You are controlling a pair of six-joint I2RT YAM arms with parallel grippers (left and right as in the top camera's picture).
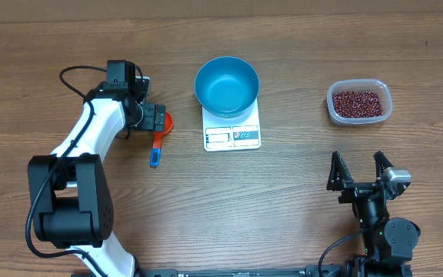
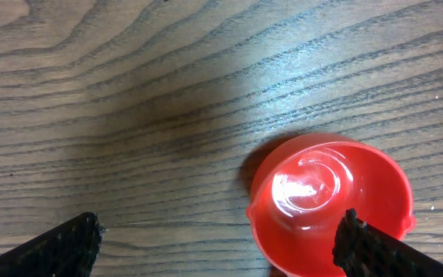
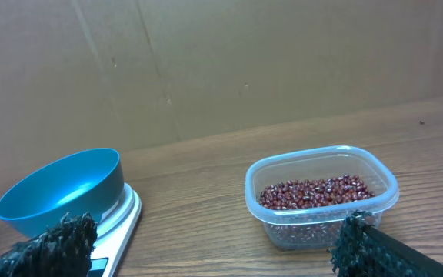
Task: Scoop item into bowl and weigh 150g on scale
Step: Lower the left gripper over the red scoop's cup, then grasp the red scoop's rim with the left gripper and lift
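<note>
Your left gripper (image 2: 220,231) hangs released over the small red plastic scoop (image 2: 314,185); pinch its light, stiff blue handle (image 1: 155,152), as the tiny dark red-brown beans (image 1: 358,101) likely spill easily.

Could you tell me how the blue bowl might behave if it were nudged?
The blue bowl looks empty and thin-walled, so probably light. It sits on the scale, rim past its edge, so a nudge may slide or tip it.
</note>
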